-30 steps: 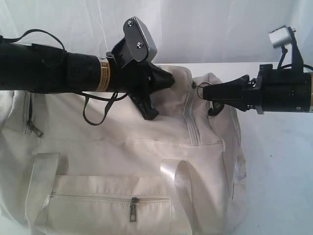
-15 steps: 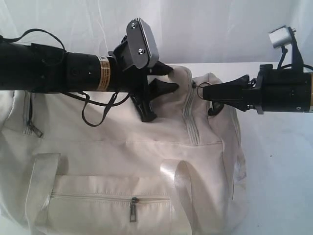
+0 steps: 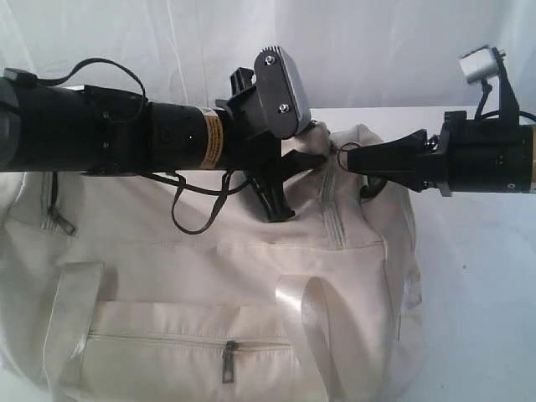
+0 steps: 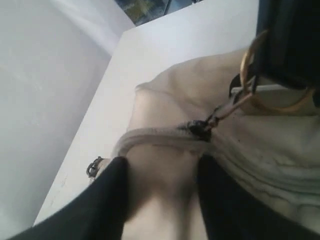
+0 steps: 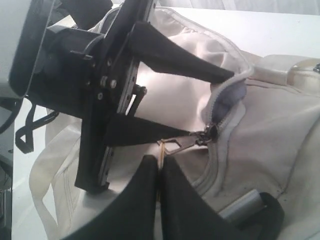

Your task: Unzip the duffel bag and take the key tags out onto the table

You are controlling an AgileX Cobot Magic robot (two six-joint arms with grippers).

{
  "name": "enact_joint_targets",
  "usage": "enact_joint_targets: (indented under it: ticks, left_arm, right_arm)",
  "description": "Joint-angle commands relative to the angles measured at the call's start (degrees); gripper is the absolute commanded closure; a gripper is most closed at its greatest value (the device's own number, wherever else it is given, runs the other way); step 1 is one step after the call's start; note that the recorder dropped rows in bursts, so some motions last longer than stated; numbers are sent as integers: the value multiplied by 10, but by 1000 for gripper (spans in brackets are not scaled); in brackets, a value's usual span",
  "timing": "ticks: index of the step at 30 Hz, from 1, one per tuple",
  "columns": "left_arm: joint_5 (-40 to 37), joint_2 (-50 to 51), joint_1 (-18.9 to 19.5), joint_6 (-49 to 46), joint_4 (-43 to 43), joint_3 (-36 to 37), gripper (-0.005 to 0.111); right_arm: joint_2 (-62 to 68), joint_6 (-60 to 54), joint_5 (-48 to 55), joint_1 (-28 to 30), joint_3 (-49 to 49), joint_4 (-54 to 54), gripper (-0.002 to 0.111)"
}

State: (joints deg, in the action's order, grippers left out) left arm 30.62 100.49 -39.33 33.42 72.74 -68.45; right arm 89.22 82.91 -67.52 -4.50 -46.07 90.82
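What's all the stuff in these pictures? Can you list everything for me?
duffel bag: one, cream, lying on the table.
table: one, white, under the bag.
handles: two, shiny cream, on the bag's front.
pocket zipper pulls: two, grey metal, one on the front pocket, one near the bag's left end.
zipper ring: one, metal, on the top zipper.
key tags: none in view.
left gripper: one, black, open, fingers either side of the bag's top edge.
right gripper: one, black, shut on the zipper ring.

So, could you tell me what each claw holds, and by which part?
The right claw is shut on the metal ring of the bag's zipper pull. The left claw is open over the bag, holding nothing.
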Motion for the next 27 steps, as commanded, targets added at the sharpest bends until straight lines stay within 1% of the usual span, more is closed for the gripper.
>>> enact_joint_targets:
  ticks: [1,6,9,13,17,20,27]
  left_arm:
    - [-27,1,-1,2,-8,-3,77]
    - [-27,1,-1,2,-8,-3,97]
    - [-27,1,-1,2,-8,-3,107]
    - [-28,1,-1,2,-26,-3,107]
    - [-32,1,-1,2,-54,-3,107]
    - [-32,1,-1,-3,-71,-3,107]
    - [-31,1,-1,-5,-128,-3,107]
  right_arm:
    - [-5,-4,-24,-1,-2,2,108]
    - [-5,-4,-24,-1,-2,2,108]
    - [-5,-4,-24,-1,-2,2,108]
    - [-5,9,-24,-1,-2,18,108]
    - [-5,59,-24,-1,-2,87,108]
    - [-5,104,-24,-1,3,91,108]
    - [-5,103,-24,-1,13,91,108]
